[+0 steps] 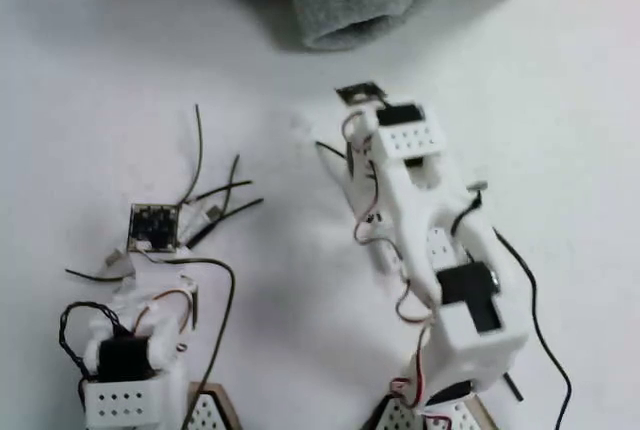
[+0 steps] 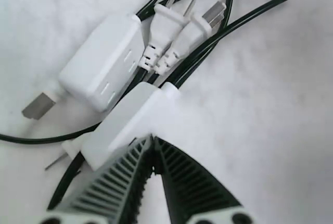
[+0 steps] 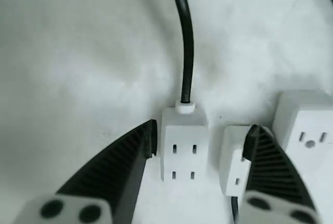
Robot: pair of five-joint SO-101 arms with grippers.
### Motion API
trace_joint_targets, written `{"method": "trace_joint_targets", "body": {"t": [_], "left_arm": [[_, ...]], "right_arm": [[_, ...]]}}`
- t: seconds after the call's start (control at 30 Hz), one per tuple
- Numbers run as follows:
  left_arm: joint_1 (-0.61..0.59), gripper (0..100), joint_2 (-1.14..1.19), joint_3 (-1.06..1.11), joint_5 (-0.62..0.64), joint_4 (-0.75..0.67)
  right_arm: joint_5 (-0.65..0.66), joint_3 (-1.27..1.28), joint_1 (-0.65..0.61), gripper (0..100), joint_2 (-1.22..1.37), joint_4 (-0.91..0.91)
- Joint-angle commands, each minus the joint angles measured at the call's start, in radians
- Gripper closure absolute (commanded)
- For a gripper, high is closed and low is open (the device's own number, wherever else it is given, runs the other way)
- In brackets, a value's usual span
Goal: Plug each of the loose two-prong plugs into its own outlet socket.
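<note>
sockets: outlet socket (image 3: 183, 146), slots free | loose plugs (image 2: 166, 23) lie unplugged just beside outlet block (image 2: 101, 62) | left gripper (image 2: 152, 143) closed, tips against white block (image 2: 125, 122) | right gripper (image 3: 203, 133) wide open, astride the outlet socket

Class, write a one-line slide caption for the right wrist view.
Open right gripper, its fingers either side of a white outlet socket on a black cord.
</note>
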Motion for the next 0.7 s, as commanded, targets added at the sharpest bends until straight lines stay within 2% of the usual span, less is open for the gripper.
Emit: {"method": "trace_joint_targets", "body": {"t": [0.0, 0.53, 0.67], "left_arm": [[0.004, 98, 0.004, -0.002, 0.0, -0.017], [0.004, 98, 0.004, -0.002, 0.0, -0.017], [0.004, 98, 0.004, -0.002, 0.0, -0.017]], "right_arm": [[0.011, 0.175, -0.004, 72.4, -0.094, -0.188], [-0.025, 0.163, 0.002, 72.9, 0.084, -0.231], [-0.038, 0.127, -0.005, 82.2, 0.082, -0.225]]}}
